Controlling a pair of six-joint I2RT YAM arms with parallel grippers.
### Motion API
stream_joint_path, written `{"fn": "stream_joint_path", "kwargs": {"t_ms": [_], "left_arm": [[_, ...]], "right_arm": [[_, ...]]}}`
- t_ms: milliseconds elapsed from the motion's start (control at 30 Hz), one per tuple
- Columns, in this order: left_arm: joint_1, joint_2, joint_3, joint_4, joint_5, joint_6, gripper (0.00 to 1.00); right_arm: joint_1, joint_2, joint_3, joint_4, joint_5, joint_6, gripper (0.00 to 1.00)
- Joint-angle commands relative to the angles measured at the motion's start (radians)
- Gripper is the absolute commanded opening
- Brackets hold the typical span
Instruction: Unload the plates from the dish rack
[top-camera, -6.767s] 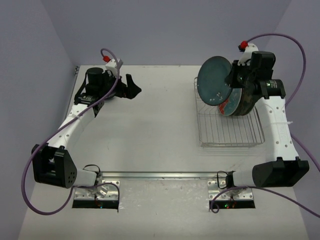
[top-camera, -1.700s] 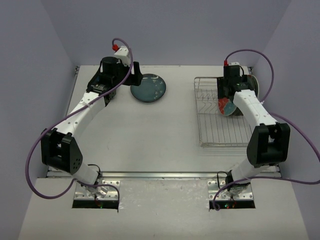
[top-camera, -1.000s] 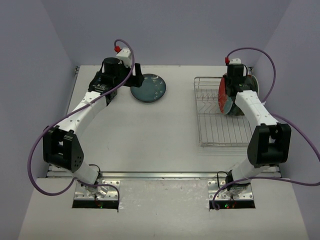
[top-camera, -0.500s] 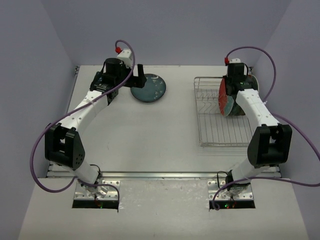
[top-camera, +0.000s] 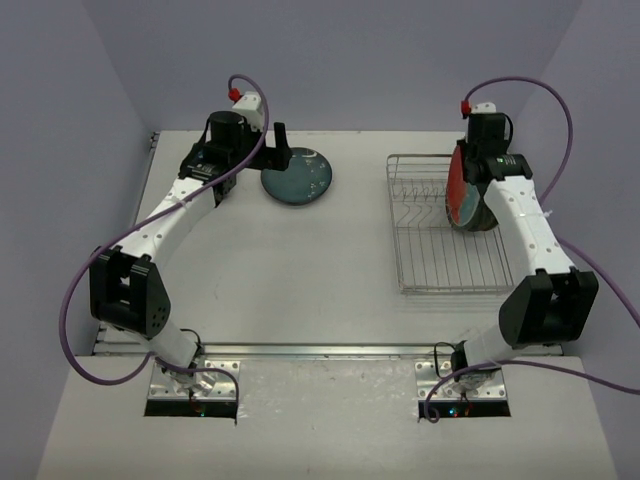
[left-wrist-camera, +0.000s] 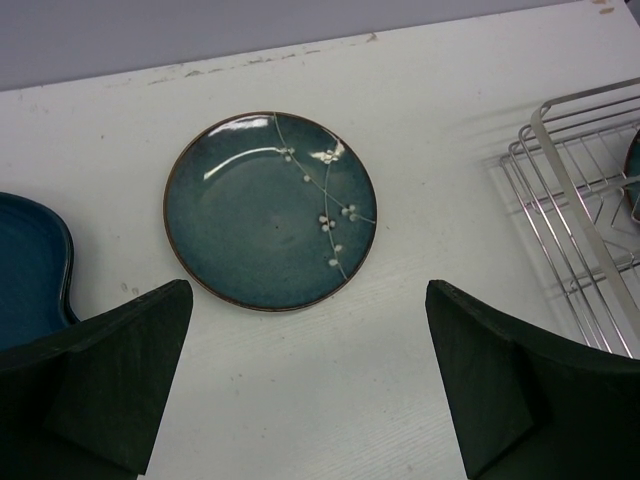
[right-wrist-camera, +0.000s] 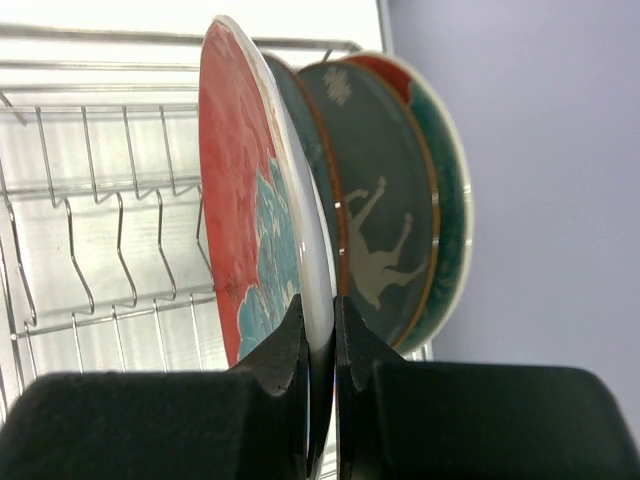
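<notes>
One upright red-rimmed plate (right-wrist-camera: 250, 230) at the far-right-corner dish rack (top-camera: 440, 262) is clamped by the right claw (right-wrist-camera: 320, 340); the left claw (left-wrist-camera: 308, 330) gapes near a teal plate (left-wrist-camera: 270, 210).

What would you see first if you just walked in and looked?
The bright red plate standing on edge in the dish rack on the right, its rim pinched by the right tool. Then the teal plate with white blossoms lying flat on the table, across from the rack, with the open left tool close by it.
</notes>
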Motion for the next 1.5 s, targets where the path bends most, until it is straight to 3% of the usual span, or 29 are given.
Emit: {"fn": "stream_joint_path", "kwargs": {"t_ms": [0,133,233,433,567,833,967,1167,1267,1300,1367,1400,1467], "left_arm": [[-0.004,-0.017,0.030,0.040,0.007,-0.022,1.00],[0.004,-0.023,0.019,0.057,0.099,-0.044,1.00],[0.010,-0.038,-0.027,0.101,0.329,-0.090,0.98],[0.004,-0.039,-0.135,0.261,0.681,-0.262,0.92],[-0.021,-0.025,-0.174,0.311,0.785,-0.313,0.88],[-0.057,0.005,-0.218,0.380,0.865,-0.415,0.82],[-0.076,0.026,-0.240,0.483,0.924,-0.533,0.65],[-0.077,0.056,-0.282,0.641,1.012,-0.662,0.10],[-0.061,0.069,-0.285,0.647,1.026,-0.666,0.00],[-0.046,0.077,-0.282,0.650,1.023,-0.669,0.00],[-0.005,0.099,-0.274,0.658,1.014,-0.680,0.00],[0.017,0.110,-0.268,0.658,1.007,-0.682,0.00],[0.092,0.148,-0.246,0.625,0.977,-0.668,0.00]], "right_arm": [[0.017,-0.127,0.126,0.144,-0.107,0.032,0.00],[0.017,-0.172,0.154,0.090,-0.235,0.099,0.00],[0.017,-0.196,0.153,0.065,-0.389,0.169,0.00],[0.018,-0.203,0.122,0.072,-0.850,0.330,0.00],[0.020,-0.172,0.098,0.120,-1.104,0.430,0.00],[0.079,-0.156,0.016,0.215,-1.245,0.504,0.00],[0.135,-0.145,-0.006,0.232,-1.259,0.503,0.00],[0.148,-0.132,-0.007,0.218,-1.211,0.490,0.00],[0.148,-0.124,-0.008,0.187,-1.136,0.470,0.00],[0.147,-0.121,-0.006,0.166,-1.100,0.465,0.08],[0.141,-0.113,-0.002,0.131,-1.019,0.457,0.32],[0.137,-0.112,-0.007,0.118,-0.985,0.454,0.46],[0.122,-0.120,-0.024,0.104,-0.930,0.448,0.84]]}}
